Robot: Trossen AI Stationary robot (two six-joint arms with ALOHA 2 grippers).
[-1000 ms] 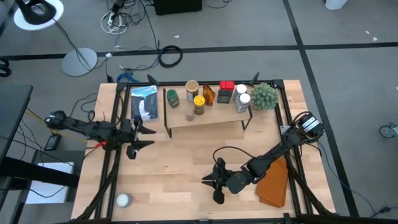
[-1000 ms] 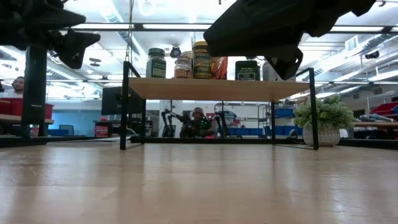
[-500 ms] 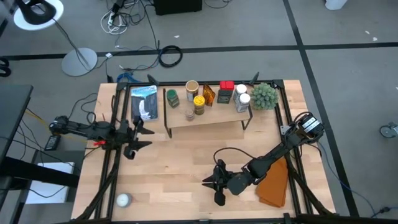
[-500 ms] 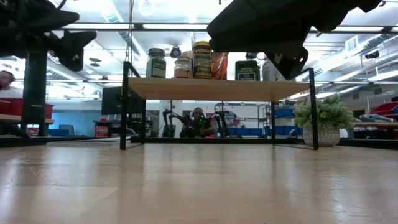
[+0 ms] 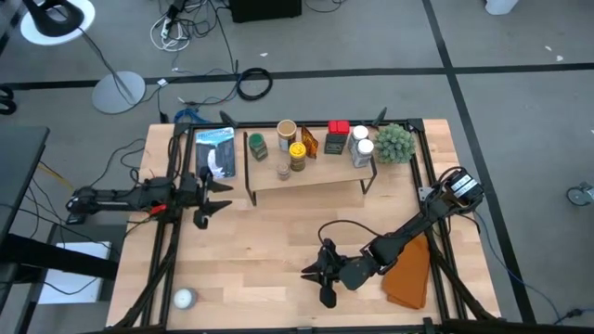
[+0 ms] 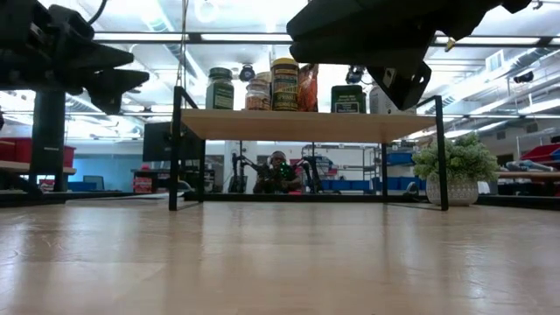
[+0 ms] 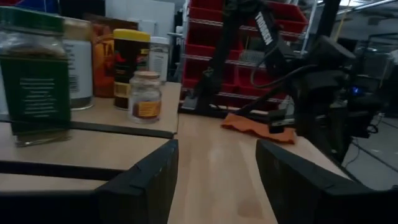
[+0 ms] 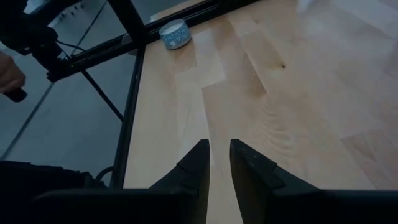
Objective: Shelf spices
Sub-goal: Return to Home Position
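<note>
The job looks almost done. The spices (image 5: 297, 153) stand in a bunch on the shelf (image 5: 311, 178), at the top middle of the high view. I count about nine of them there. The shelf's long side runs from left to right across the picture, and the jars sit along it.

The left gripper (image 5: 219, 197) hangs over the table (image 5: 269, 237) just to the left of the shelf. It is near the shelf's left legs but does not touch them. Its fingers are spread wide and hold nothing. They point to the right, at the shelf's short end. In the left wrist view the green jar (image 7: 34, 68) is the spice nearest to it. So the shelf lies to the right of this gripper. I think the safe way home is straight back to the left, away from the jars.

The right gripper (image 5: 318, 281) waits low in the middle of the high view. It is well apart from the shelf and near the orange cloth (image 5: 408, 269). Its fingers have only a thin gap and hold nothing.

One small round tin (image 5: 184, 298) sits alone at the lower left of the table. I cannot tell if it is a spice. The left gripper is a bit nearer to it, but the right gripper points at it
</note>
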